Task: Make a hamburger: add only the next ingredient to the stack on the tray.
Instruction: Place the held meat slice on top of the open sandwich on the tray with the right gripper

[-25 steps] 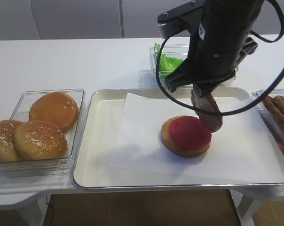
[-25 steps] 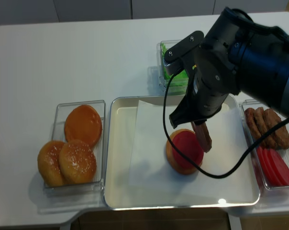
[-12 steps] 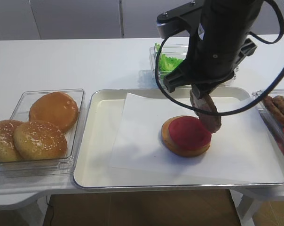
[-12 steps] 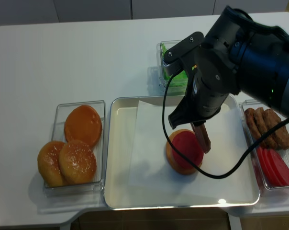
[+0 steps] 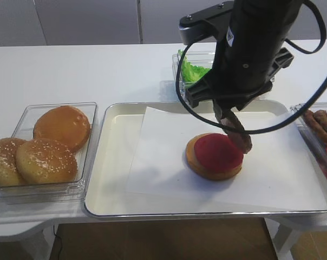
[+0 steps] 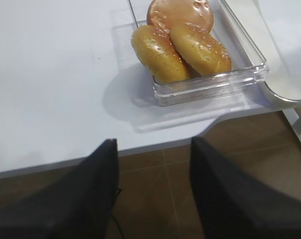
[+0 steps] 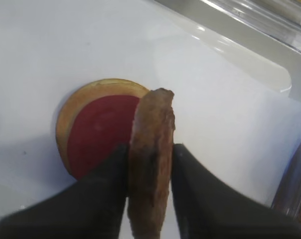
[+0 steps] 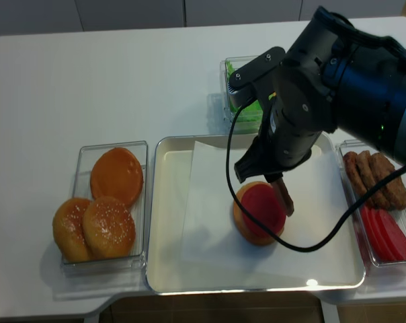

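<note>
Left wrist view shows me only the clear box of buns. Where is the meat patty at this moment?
Observer: The patty stands on edge between the fingers of the right gripper, above the tray.
Operator: Is it over the stack?
Observer: Its lower edge is at the right side of the red slice, not lying flat on it.
Operator: What is under the slice?
Observer: A bun half, resting on the paper sheet.

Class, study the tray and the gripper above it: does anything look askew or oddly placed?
Yes. The meat patty stands on edge between the right gripper jaws, beside the stack's right rim rather than flat on its red slice.
</note>
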`<state>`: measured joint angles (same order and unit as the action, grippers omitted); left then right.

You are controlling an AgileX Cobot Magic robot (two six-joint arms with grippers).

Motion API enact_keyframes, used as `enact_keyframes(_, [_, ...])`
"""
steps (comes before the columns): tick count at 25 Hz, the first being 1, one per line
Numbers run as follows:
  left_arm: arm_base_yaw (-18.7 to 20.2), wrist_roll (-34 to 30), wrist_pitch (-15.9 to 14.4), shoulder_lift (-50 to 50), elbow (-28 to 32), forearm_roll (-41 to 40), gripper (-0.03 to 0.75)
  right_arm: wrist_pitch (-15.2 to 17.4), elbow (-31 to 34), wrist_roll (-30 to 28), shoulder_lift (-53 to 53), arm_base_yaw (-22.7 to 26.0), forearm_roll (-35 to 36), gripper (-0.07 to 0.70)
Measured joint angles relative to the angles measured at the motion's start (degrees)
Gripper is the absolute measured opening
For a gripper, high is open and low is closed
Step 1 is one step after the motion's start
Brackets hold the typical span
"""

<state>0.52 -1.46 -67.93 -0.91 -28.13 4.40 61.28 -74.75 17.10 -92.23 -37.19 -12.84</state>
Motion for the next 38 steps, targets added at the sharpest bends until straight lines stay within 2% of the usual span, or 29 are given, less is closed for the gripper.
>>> enact_keyframes(4, [0.0,0.0,0.0,0.0,0.0,0.0,0.351,0.0,0.0,0.0,0.0,0.0,0.88,0.336])
enact_keyframes(16, [0.0,0.0,0.0,0.0,0.0,0.0,0.351,0.48,0.0,0.0,0.0,0.0,2.89,0.489])
enact_keyframes(26, [0.0,0.0,0.0,0.0,0.0,0.0,0.351,1.42,0.0,-1.41,0.0,0.43,3.99,0.508])
enact_keyframes(29, [0.0,0.0,0.0,0.0,0.0,0.0,0.351,1.71,0.0,-4.7,0.0,3.39,7.67,0.509])
enact_keyframes(33, [0.0,0.0,0.0,0.0,0.0,0.0,0.351,2.59,0.0,-9.23,0.39,10.55,13.41,0.509])
enact_keyframes(38, [0.0,0.0,0.0,0.0,0.0,0.0,0.351,3.56,0.0,-11.17,3.32,20.37,14.65,0.51])
